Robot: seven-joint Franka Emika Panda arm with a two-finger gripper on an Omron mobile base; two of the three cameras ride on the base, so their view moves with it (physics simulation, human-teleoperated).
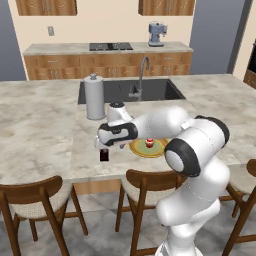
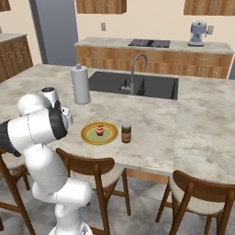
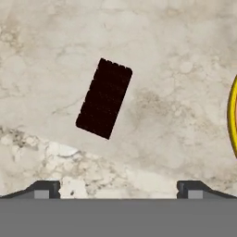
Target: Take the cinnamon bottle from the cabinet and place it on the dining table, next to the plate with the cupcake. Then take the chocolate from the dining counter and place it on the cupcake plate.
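Marble counter holds yellow plate with cupcake inside.

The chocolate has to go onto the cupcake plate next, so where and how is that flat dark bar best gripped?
Come straight down from above. The flat dark ridged chocolate bar lies face-down on the beige marble counter, skewed to the open tool. It is long and narrow, so probably pinch across its two long edges near the middle, after turning the wrist to match its slant.

Plate cut by hand view's right edge, rim only. Arm hides plate's far rim and cinnamon bottle in left base view.
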